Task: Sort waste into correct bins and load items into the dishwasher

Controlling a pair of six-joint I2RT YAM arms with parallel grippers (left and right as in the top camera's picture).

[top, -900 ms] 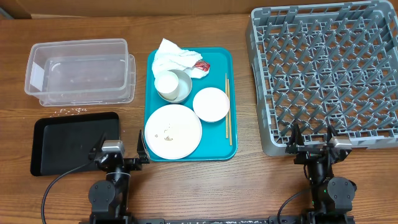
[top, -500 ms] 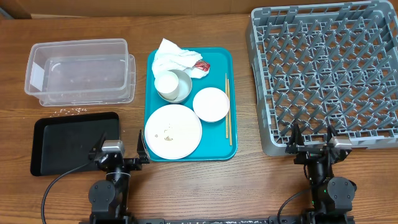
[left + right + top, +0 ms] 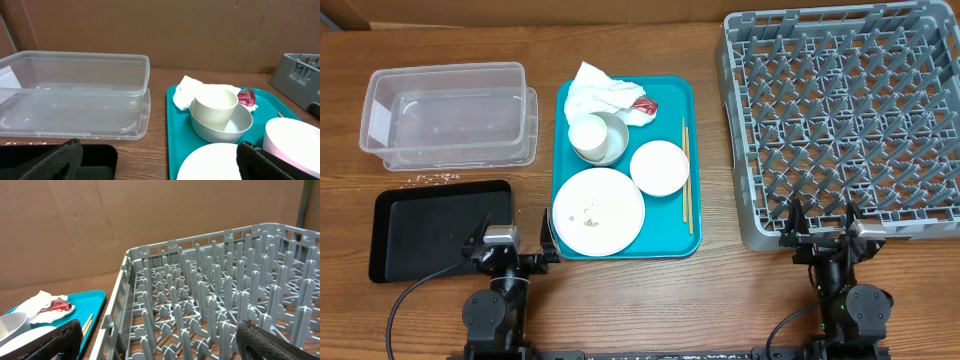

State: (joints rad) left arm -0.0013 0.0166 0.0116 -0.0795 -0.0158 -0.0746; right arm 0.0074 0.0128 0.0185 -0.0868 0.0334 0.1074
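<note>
1. While both of my arms sit at the near edge of the bench, my left pincer is released, its fingers spread wide with nothing between them, just in front of the black tray and the teal tray.
2. My right pincer is released too, fingers spread and grasping nothing, at the near edge of the dish rack.
3. That grey rack fills the right side of the bench, and I see no dishes among its upright pegs.
4. On the teal tray in the middle, the large white plate lies at the near left, with a few specks of rice on it.
5. Just right of the plate is the pinkish-white bowl.
6. Behind the plate, the pale grey bowl holds the small white cup, upright inside it.
7. Crumpled white napkins lie at the tray's far end, touching the grey bowl, with the red wrapper scrap at their right edge.
8. A pair of chopsticks lies along the tray's right side.
9. To the far left stands the clear tub, with the black tray nearer to me.
10. Loose rice grains lie on the bench between those two.
</note>
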